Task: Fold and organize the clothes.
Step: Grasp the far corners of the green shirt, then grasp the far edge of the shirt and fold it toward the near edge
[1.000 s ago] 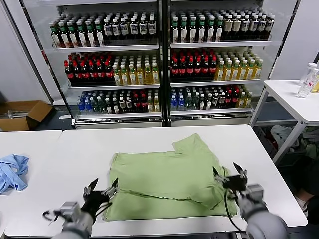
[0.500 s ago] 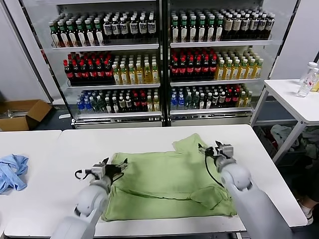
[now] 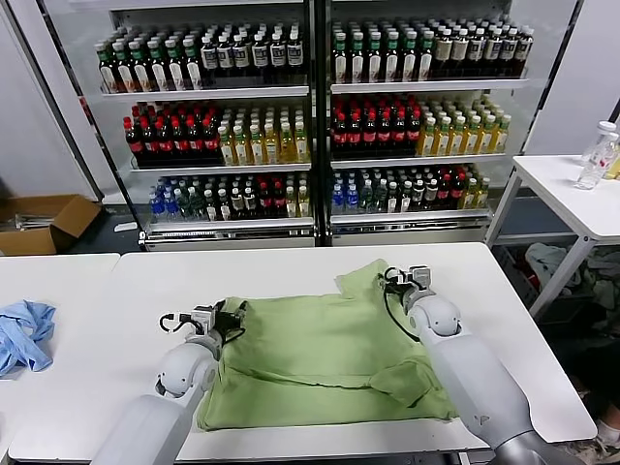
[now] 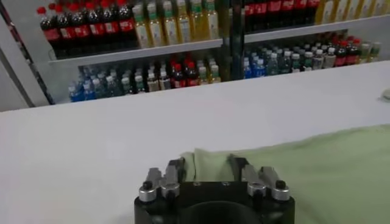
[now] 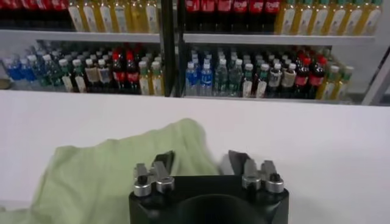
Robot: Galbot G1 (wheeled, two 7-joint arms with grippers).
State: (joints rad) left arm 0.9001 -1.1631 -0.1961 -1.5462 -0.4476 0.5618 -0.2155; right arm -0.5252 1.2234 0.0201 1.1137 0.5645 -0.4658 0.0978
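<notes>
Left end effector and right end effector — open — over green shirt's far corners

Back wall: glass-door drinks coolers side by side, shelves packed with bottles in rows, dark, red, yellow-green and blue.
Work surface: a white table in front, with a second white table butted against its left side.
Right side: a small white side table bearing a clear bottle.
Floor, left: an open cardboard box.
</notes>
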